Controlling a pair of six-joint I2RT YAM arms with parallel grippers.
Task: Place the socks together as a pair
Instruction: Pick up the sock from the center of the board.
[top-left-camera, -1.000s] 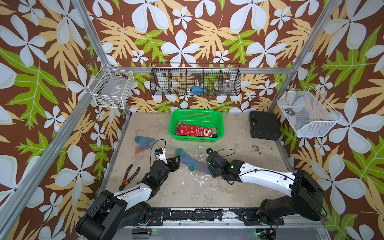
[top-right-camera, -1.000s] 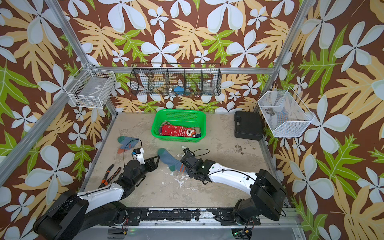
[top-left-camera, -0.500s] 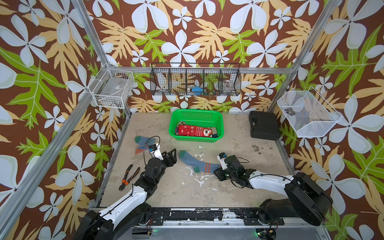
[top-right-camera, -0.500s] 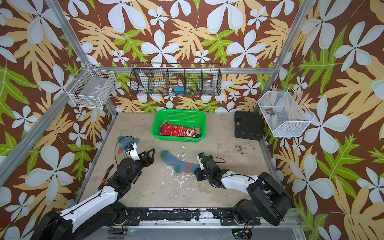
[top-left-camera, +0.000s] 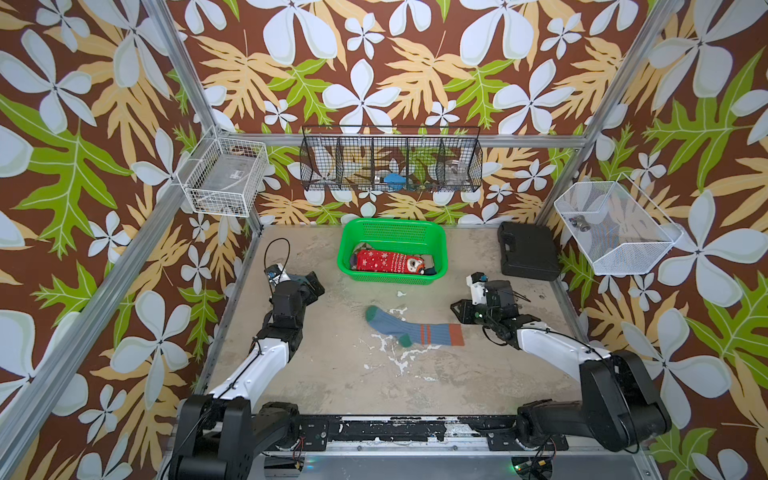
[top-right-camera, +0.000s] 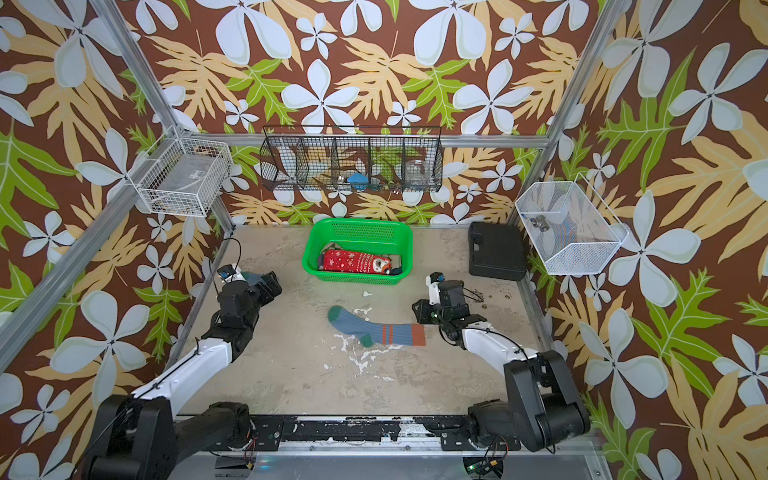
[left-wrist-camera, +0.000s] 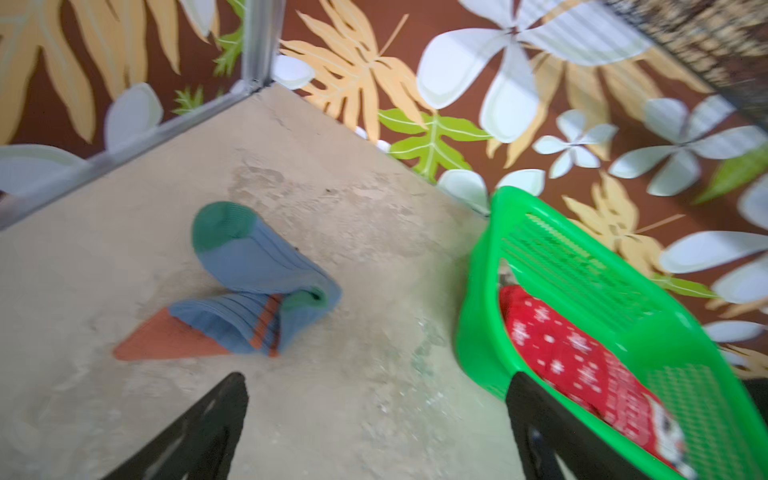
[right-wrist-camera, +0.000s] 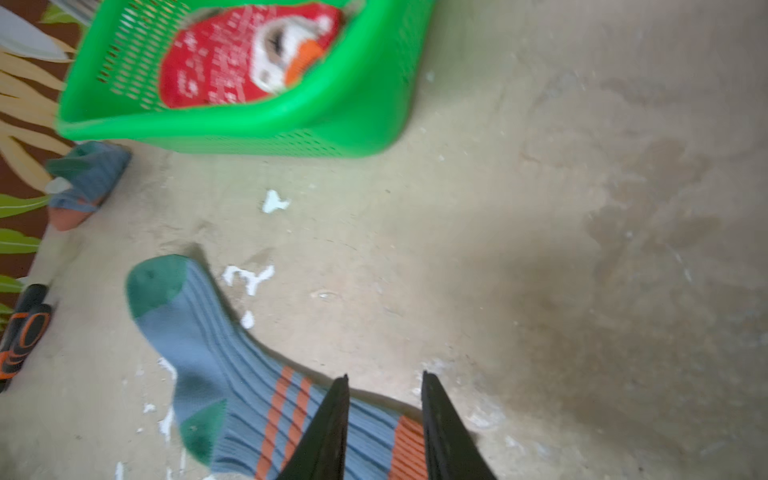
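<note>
Ribbing and two thin orange stripes mark the flat sock (top-left-camera: 415, 330), which is blue-grey with a green toe and heel and a broad orange cuff. It lies stretched out in the middle of the table (top-left-camera: 332, 374), toe toward the left arm and cuff toward the right arm. Its mate, the folded sock (left-wrist-camera: 257, 286), is doubled over on itself near the far left corner, well apart from it. A red sock (top-left-camera: 388, 262) with white snowflakes lies in the green basket (top-left-camera: 392, 224) at the back.

The right gripper (top-left-camera: 459, 312) is at the cuff end. Its jaws stand a narrow gap apart with no fabric between them, and its fingers (right-wrist-camera: 328, 424) show over the cuff in the wrist view. The left gripper (top-left-camera: 312, 283) is spread wide and empty, near the folded sock.

A second ago the flat sock lay further left and bent, close beside the left gripper, with the right gripper at its cuff end. It now lies further right and straight, and the right gripper has moved right with it. The left gripper has swung off toward the far left and opened wider, and it now stands in front of the folded sock in both top views.
</note>
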